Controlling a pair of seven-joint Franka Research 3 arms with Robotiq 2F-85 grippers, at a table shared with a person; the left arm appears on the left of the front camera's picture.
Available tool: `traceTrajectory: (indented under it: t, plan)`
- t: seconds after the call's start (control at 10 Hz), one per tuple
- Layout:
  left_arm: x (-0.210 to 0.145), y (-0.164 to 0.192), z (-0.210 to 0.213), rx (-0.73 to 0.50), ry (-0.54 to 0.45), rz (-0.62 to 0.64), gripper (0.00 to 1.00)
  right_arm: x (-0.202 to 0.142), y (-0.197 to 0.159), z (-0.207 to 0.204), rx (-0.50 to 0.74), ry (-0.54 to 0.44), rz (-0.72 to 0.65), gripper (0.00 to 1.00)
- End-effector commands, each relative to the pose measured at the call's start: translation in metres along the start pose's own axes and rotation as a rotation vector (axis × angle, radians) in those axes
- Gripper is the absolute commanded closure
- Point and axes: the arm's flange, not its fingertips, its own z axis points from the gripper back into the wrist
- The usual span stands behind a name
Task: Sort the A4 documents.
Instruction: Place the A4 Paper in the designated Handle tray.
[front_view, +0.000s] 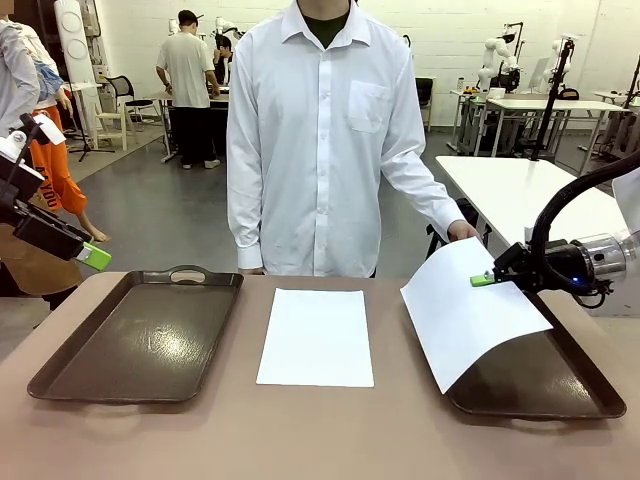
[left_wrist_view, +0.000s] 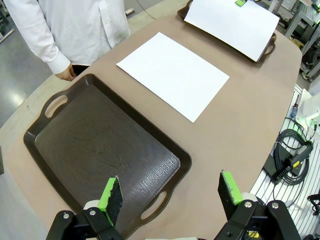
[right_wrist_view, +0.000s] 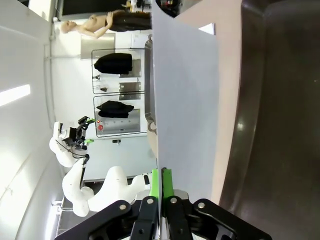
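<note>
White thin paper makes up both task items. The first white rectangular A4 paper sheet (front_view: 315, 335) lies flat on the brown worktop (front_view: 320, 440), between the two trays and touching neither. The second white rectangular A4 paper sheet (front_view: 470, 310) is tilted: its far right edge is raised, and its lower part hangs over the right dark brown handled tray (front_view: 540, 408), covering that tray's left rim.

The right tool (front_view: 483, 279) is clamped on the raised edge of the second sheet. In the right wrist view, the green pads (right_wrist_view: 155, 182) of this tool (right_wrist_view: 161, 182) are pressed together with the paper edge between them.

The left tool (left_wrist_view: 171, 192) is held above the near end of the left dark brown handled tray (left_wrist_view: 30, 145), with its jaws wide apart.

A person in a white shirt (front_view: 320, 130) stands at the far side of the worktop. The person's hand (front_view: 462, 231) is just beside the far corner of the second sheet; whether they touch cannot be told.
</note>
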Motion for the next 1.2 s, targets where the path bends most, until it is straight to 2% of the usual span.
traceTrajectory:
  t: [0.0, 0.4, 0.7, 1.1]
  plan:
    - [-0.001, 0.002, -0.002, -0.008, -0.010, -0.007, 0.00, 0.008, 0.002, 0.011, -0.039, 0.014, 0.049, 0.99]
    - [-0.001, 0.002, -0.002, -0.008, -0.010, -0.007, 0.00, 0.020, -0.018, 0.010, -0.186, -0.005, 0.006, 0.99]
    - [-0.001, 0.002, -0.002, -0.008, -0.010, -0.007, 0.00, 0.019, -0.045, 0.019, -0.241, -0.062, -0.065, 0.99]
    - [-0.001, 0.002, -0.002, -0.008, -0.010, -0.007, 0.00, 0.019, -0.053, 0.033, -0.315, -0.051, -0.069, 0.99]
